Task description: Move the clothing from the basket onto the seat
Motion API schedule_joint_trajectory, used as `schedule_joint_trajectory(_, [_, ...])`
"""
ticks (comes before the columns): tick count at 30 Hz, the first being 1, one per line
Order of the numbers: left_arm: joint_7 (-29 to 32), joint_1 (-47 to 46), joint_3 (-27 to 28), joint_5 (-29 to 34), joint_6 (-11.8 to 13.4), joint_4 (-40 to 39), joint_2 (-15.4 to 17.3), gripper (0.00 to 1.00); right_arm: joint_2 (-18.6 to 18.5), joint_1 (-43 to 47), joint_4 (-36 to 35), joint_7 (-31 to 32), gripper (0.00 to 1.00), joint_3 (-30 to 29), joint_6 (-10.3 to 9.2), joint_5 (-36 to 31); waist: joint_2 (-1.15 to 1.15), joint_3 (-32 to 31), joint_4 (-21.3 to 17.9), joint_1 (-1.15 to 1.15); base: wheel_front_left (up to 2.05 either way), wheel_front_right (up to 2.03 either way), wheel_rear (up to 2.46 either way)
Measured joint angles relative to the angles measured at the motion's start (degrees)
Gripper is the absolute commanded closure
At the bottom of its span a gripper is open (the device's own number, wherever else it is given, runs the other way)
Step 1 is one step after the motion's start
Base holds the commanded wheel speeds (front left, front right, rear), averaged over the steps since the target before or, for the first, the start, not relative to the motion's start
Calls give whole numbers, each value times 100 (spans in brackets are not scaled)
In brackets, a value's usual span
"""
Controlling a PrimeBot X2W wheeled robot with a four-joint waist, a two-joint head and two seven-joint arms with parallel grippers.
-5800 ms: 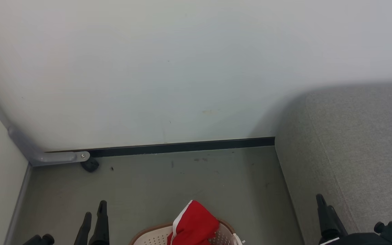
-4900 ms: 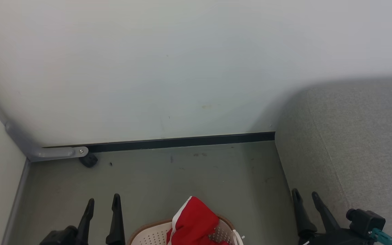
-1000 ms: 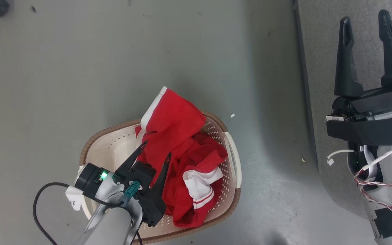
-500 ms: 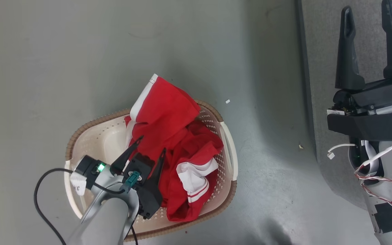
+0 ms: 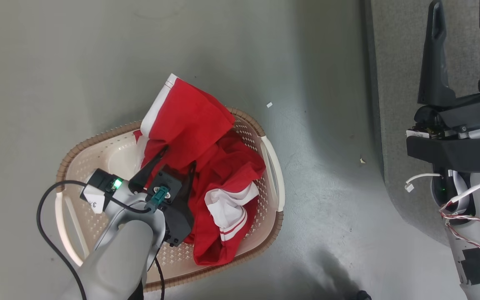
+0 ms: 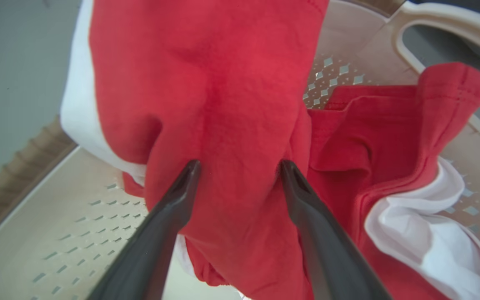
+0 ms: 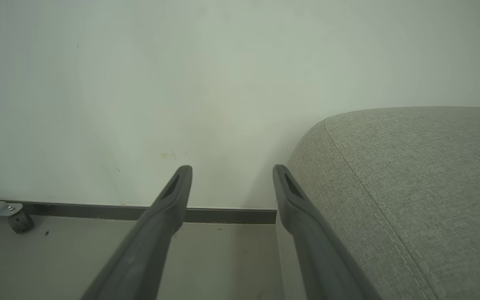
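left gripper [image 6: 238, 166] spread wide, straddling a clothing [image 6: 231, 83] fold in the basket [image 5: 271, 175], nothing pinched yet. right gripper [image 5: 463, 12] also spread, far off over seat [image 5: 394, 62].

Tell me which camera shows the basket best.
The head view: the basket sits nearly whole, brown rim and both white handles visible, clothing heaped inside. The left wrist view catches a perforated inner stretch and one handle. The right wrist view faces the wall and seat.
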Motion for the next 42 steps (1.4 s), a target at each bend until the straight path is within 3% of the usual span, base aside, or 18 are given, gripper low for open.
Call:
schedule_joint_trajectory(12, [-43, -287, -27, -4, 152, 379, -43, 0, 9, 1, -4, -1, 0, -110, 26, -60, -1, 203, -40, -1, 0, 0, 0])
schedule_joint_trajectory(13, [-43, -301, -27, -8, 154, 397, -48, 20, 8, 2, -4, -1, 0, -118, 26, -74, -1, 206, -38, -1, 0, 0, 0])
schedule_joint_trajectory(14, [-43, -311, -24, -21, 159, 417, -55, 50, 8, 4, -3, -1, 0, -126, 27, -88, -1, 207, -36, -1, 0, 0, 0])
schedule_joint_trajectory(17, [-54, -381, -25, -48, 178, 480, -66, 83, 8, 9, 3, -1, 0, -144, 48, -98, -1, 205, -23, 0, 0, 0, 0])
schedule_joint_trajectory(20, [-92, -392, -51, -78, 177, 515, -78, 99, 1, 28, 35, -1, 0, -193, 49, -100, -1, 182, 5, -1, 0, 0, 0])
schedule_joint_trajectory(33, [-100, -65, -550, -1051, 147, -68, -86, 100, 14, 138, 388, 0, 0, -268, 136, -151, -1, -201, 215, -1, 0, 0, 0])
schedule_joint_trajectory(42, [-101, 276, -791, -1394, 147, -476, -87, 100, -65, 403, 583, 0, 0, -383, 180, -189, -1, -564, 410, -1, 0, 0, 0])
